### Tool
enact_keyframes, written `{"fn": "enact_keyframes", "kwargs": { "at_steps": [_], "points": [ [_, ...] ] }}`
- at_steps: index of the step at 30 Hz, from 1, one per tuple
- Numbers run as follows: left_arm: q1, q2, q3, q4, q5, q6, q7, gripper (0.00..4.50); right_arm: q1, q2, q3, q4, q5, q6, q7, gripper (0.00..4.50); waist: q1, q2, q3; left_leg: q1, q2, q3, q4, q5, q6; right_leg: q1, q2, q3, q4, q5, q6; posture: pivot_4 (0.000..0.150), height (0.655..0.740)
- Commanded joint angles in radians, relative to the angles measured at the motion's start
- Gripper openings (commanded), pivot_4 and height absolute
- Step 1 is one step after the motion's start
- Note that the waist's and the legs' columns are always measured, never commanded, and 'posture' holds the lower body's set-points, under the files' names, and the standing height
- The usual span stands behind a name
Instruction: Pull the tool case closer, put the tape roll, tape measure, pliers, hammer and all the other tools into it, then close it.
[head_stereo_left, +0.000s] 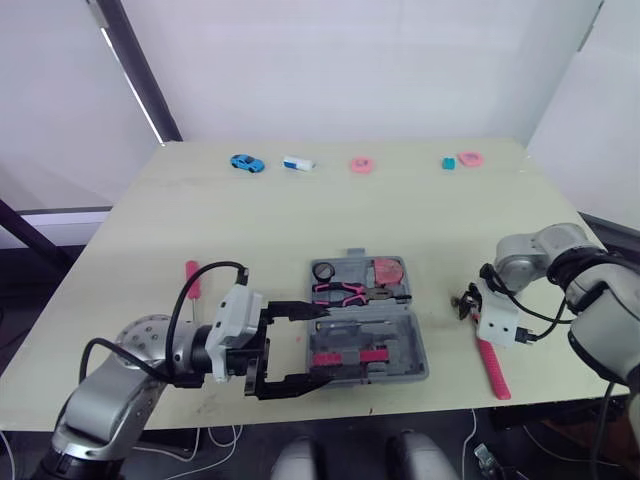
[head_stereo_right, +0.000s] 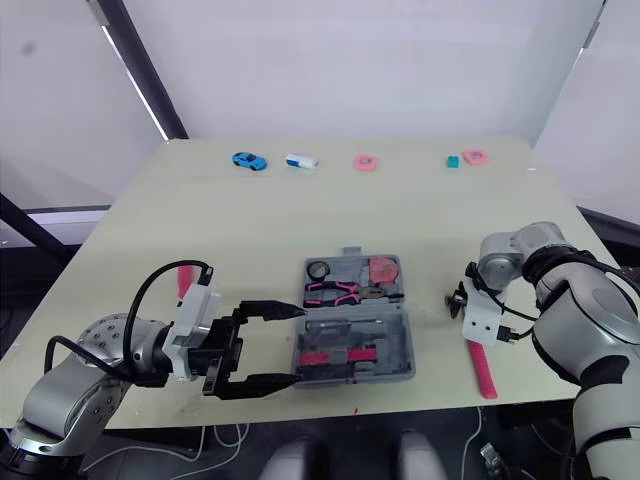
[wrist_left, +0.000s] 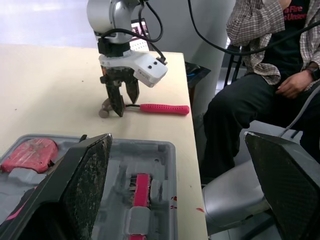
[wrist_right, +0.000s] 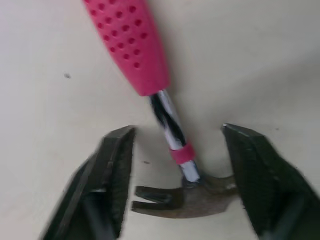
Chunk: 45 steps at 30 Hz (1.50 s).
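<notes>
At lower right of the head view, the right gripper (head_stereo_left: 468, 303) points down over the hammer (head_stereo_left: 492, 362). Its fingers are spread either side of the metal neck just behind the head, gripping nothing. At lower left, the left gripper (head_stereo_left: 318, 346) reaches in level, fingers wide apart at the left front of the tool case (head_stereo_left: 422, 352). Both the tool case and the hammer sit near the front edge of the table (head_stereo_left: 300, 220), with open tabletop stretching behind them.
</notes>
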Motion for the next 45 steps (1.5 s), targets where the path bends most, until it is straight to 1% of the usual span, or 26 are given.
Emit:
{"fn": "enact_keyframes", "kwargs": {
  "at_steps": [1,3,4,8,10,13,16,17,18,19,21,23,25,26,27,28,30,32,34,36,38,39,41,45],
  "points": [
    [0.008,-0.003,0.019,-0.037,-0.016,-0.023,0.003,4.5,-0.009,0.007,0.021,0.024,-0.031,0.018,-0.058,1.01,0.002,0.0,0.0,0.0,0.0,0.0,0.0,0.0,0.0,0.001,0.0,0.0,0.0,0.0,0.0,0.15,0.74],
    [0.01,-0.004,0.017,-0.031,-0.014,-0.03,0.002,4.5,-0.015,0.005,0.029,0.033,-0.04,0.014,-0.069,0.31,0.002,0.0,0.0,0.001,0.0,0.0,0.0,0.0,0.0,0.001,0.0,0.0,0.0,0.0,0.0,0.15,0.74],
    [0.009,-0.004,0.017,-0.029,-0.014,-0.031,0.002,4.5,-0.016,0.003,0.028,0.039,-0.038,0.01,-0.07,0.06,0.002,0.0,0.0,0.001,0.0,0.0,0.0,0.0,0.0,0.001,0.0,0.0,0.0,0.0,0.0,0.15,0.74],
    [0.008,-0.005,0.012,-0.025,-0.014,-0.037,-0.001,4.5,-0.021,-0.017,-0.021,0.081,0.044,-0.065,0.005,0.06,0.002,0.0,0.0,0.001,0.0,0.001,0.0,0.0,0.0,0.001,0.0,0.0,0.0,0.0,0.0,0.15,0.74],
    [0.008,-0.007,0.011,-0.023,-0.016,-0.039,-0.001,4.5,-0.026,-0.03,-0.062,0.107,0.108,-0.077,0.076,0.06,0.003,0.001,0.001,0.0,0.0,0.001,0.0,0.0,0.0,0.0,0.0,0.0,0.0,0.0,0.0,0.15,0.74],
    [0.011,-0.01,0.012,-0.025,-0.022,-0.04,0.0,4.5,-0.018,-0.065,-0.193,0.161,0.279,0.009,0.304,0.06,0.004,0.003,0.002,-0.002,0.0,0.0,0.0,0.0,0.0,0.0,0.0,0.0,-0.001,0.0,0.0,0.15,0.74],
    [0.011,-0.013,0.016,-0.022,-0.033,-0.037,-0.002,4.5,0.01,-0.082,-0.356,0.203,0.48,0.096,0.625,0.06,0.006,0.004,0.003,-0.003,0.0,0.0,0.0,0.0,0.0,-0.001,0.0,0.0,-0.002,0.002,0.004,0.15,0.74],
    [0.01,-0.014,0.016,-0.018,-0.035,-0.036,-0.004,4.5,0.047,-0.1,-0.407,0.15,0.568,0.186,0.743,0.06,0.006,0.004,0.003,-0.003,0.0,-0.001,0.0,0.0,0.0,-0.001,0.0,-0.001,-0.002,0.002,0.004,0.15,0.74],
    [0.007,-0.013,0.014,-0.014,-0.035,-0.036,-0.006,4.5,0.099,-0.129,-0.429,0.058,0.656,0.289,0.815,0.06,0.008,0.004,0.003,-0.003,0.0,-0.001,0.0,0.0,0.0,0.0,0.0,-0.001,-0.003,0.002,0.004,0.15,0.74],
    [0.004,-0.013,0.012,-0.01,-0.034,-0.037,-0.008,4.5,0.173,-0.182,-0.426,-0.105,0.743,0.445,0.85,0.06,0.011,0.004,0.003,-0.003,0.0,-0.003,0.0,0.0,0.0,0.001,0.0,-0.003,-0.002,0.002,0.004,0.15,0.74],
    [0.002,-0.011,0.01,-0.007,-0.034,-0.04,-0.011,4.5,0.305,-0.281,-0.414,-0.412,0.871,0.726,0.863,0.06,0.012,0.005,0.003,-0.004,0.0,-0.004,0.0,0.0,0.0,0.001,-0.001,-0.004,-0.002,0.002,0.004,0.15,0.74],
    [-0.006,-0.013,0.006,0.0,-0.035,-0.041,-0.014,4.5,0.454,-0.372,-0.47,-0.701,0.969,1.085,0.863,0.06,0.017,0.008,0.004,-0.005,0.0,-0.005,0.0,0.0,0.0,0.0,-0.001,-0.005,-0.002,0.002,0.004,0.15,0.74],
    [-0.017,-0.017,-0.003,0.006,-0.035,-0.037,-0.016,4.5,0.593,-0.416,-0.567,-0.945,1.026,1.452,0.825,0.06,0.019,0.009,0.004,-0.007,0.0,-0.006,0.0,0.0,0.0,-0.002,-0.001,-0.006,-0.001,0.002,0.004,0.15,0.74],
    [-0.021,-0.019,-0.008,0.007,-0.034,-0.035,-0.018,4.5,0.646,-0.421,-0.608,-1.041,1.032,1.631,0.771,0.06,0.017,0.009,0.004,-0.006,0.0,-0.006,0.0,0.0,0.0,-0.002,0.0,-0.005,-0.001,0.002,0.004,0.15,0.74],
    [-0.02,-0.019,-0.01,0.007,-0.034,-0.035,-0.02,4.5,0.686,-0.425,-0.637,-1.119,1.036,1.761,0.728,0.06,0.013,0.009,0.004,-0.007,0.0,-0.006,0.0,0.0,0.0,-0.002,0.001,-0.005,-0.001,0.002,0.004,0.15,0.74],
    [-0.024,-0.018,-0.012,0.009,-0.031,-0.035,-0.023,4.5,0.755,-0.414,-0.7,-1.199,1.038,1.922,0.642,0.06,0.011,0.009,0.004,-0.006,0.0,-0.006,0.0,0.0,0.0,-0.002,0.001,-0.005,-0.001,0.002,0.004,0.15,0.74],
    [-0.031,-0.014,-0.009,0.018,-0.031,-0.033,-0.028,4.5,0.845,-0.343,-0.843,-1.346,1.056,2.283,0.497,0.06,0.013,0.009,0.003,-0.006,0.0,-0.006,0.001,0.0,0.0,-0.002,0.001,-0.005,-0.001,0.002,0.004,0.15,0.74],
    [-0.032,-0.012,-0.009,0.024,-0.03,-0.033,-0.033,4.5,0.881,-0.257,-0.951,-1.465,1.068,2.521,0.391,0.06,0.015,0.008,0.003,-0.008,0.0,-0.007,0.003,0.0,0.0,-0.002,0.001,-0.006,-0.001,0.002,0.004,0.15,0.74],
    [-0.037,-0.014,-0.013,0.027,-0.032,-0.03,-0.034,4.5,0.863,-0.141,-1.041,-1.553,1.065,2.745,0.3,0.06,0.013,0.008,0.003,-0.008,0.0,-0.007,0.003,0.0,0.0,-0.002,0.001,-0.006,-0.001,0.002,0.004,0.15,0.74],
    [-0.05,-0.019,-0.017,0.03,-0.037,-0.023,-0.029,4.5,0.851,-0.04,-1.106,-1.589,1.041,2.857,0.214,0.06,0.011,0.008,0.003,-0.008,0.0,-0.007,0.004,0.0,0.0,-0.002,0.001,-0.005,-0.001,0.002,0.005,0.15,0.74],
    [-0.066,-0.028,-0.017,0.037,-0.049,-0.014,-0.021,4.5,0.86,0.064,-1.172,-1.575,1.016,2.872,0.12,0.06,0.012,0.008,0.003,-0.009,-0.001,-0.008,0.004,0.0,0.0,-0.002,0.002,-0.006,-0.001,0.002,0.005,0.15,0.74],
    [-0.075,-0.03,-0.017,0.044,-0.05,-0.011,-0.022,4.5,0.865,0.108,-1.186,-1.571,1.008,2.872,0.073,0.06,0.02,0.005,0.002,-0.01,-0.001,-0.008,0.004,0.0,0.0,-0.002,0.002,-0.006,-0.001,0.002,0.005,0.15,0.74],
    [-0.093,-0.029,-0.017,0.055,-0.053,-0.006,-0.027,4.5,0.861,0.181,-1.2,-1.576,0.992,2.872,-0.022,0.06,0.024,0.006,0.002,-0.012,-0.001,-0.01,0.005,0.0,0.0,-0.003,0.002,-0.008,-0.002,0.002,0.005,0.15,0.74],
    [-0.121,-0.024,-0.019,0.072,-0.057,0.0,-0.044,4.5,0.835,0.274,-1.216,-1.575,1.002,2.872,-0.144,0.06,0.026,0.005,0.002,-0.014,-0.002,-0.011,0.005,0.0,0.0,-0.005,0.002,-0.008,-0.002,0.002,0.005,0.15,0.74]
  ]
}}
